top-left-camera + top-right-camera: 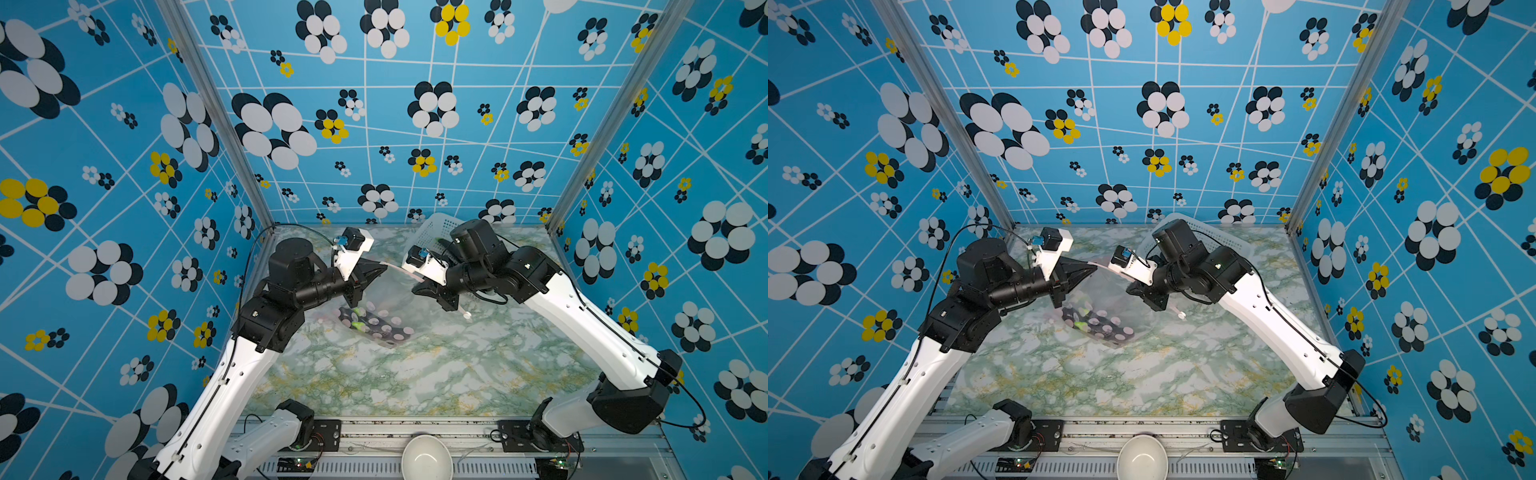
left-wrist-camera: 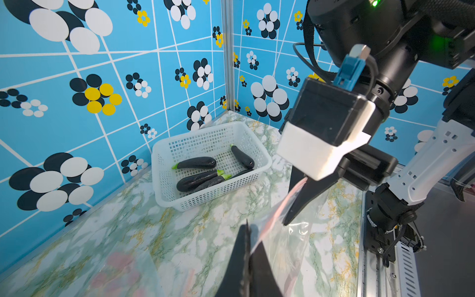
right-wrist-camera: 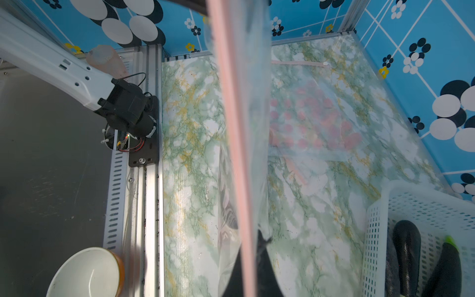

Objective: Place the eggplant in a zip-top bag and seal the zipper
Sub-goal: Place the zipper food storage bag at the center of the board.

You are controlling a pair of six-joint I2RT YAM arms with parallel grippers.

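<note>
Both top views show a clear zip-top bag (image 1: 376, 301) hanging above the marble table, stretched between my two grippers. A dark eggplant (image 1: 372, 326) with a green stem lies in its sagging bottom. My left gripper (image 1: 383, 267) (image 2: 253, 237) is shut on one end of the bag's pink zipper strip (image 1: 401, 270). Near the other end my right gripper (image 1: 415, 289) (image 3: 253, 246) is shut on the same strip (image 3: 231, 102), which runs straight out from between its fingers. The left wrist view also shows the right gripper's fingers (image 2: 305, 198) pinching the strip.
A white perforated basket (image 1: 434, 232) (image 2: 210, 133) holding several eggplants (image 2: 196, 162) stands at the back right, behind the right arm. A second dotted bag (image 3: 316, 115) lies flat on the table at the left. A white bowl (image 1: 426, 457) sits on the front rail.
</note>
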